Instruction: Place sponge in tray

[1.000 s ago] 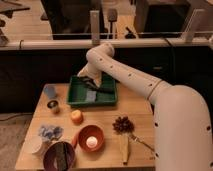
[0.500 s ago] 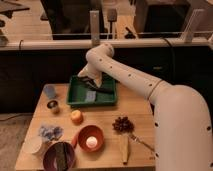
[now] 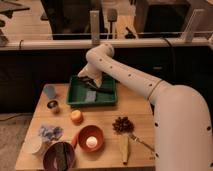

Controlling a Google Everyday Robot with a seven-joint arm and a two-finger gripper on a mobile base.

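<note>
fingers (image 3: 95, 84) apart over tray (image 3: 75, 102) | sponge (image 3: 91, 96) inside | wooden table (image 3: 142, 107) | railing (image 3: 60, 44) behind

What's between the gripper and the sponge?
Camera view: only a strip of bare tray floor. The gripper hangs over the tray's back, the sponge lies flat just in front of it.

Arm (image 3: 131, 76) extended, end effector (image 3: 91, 81) high, jaws apart
</note>
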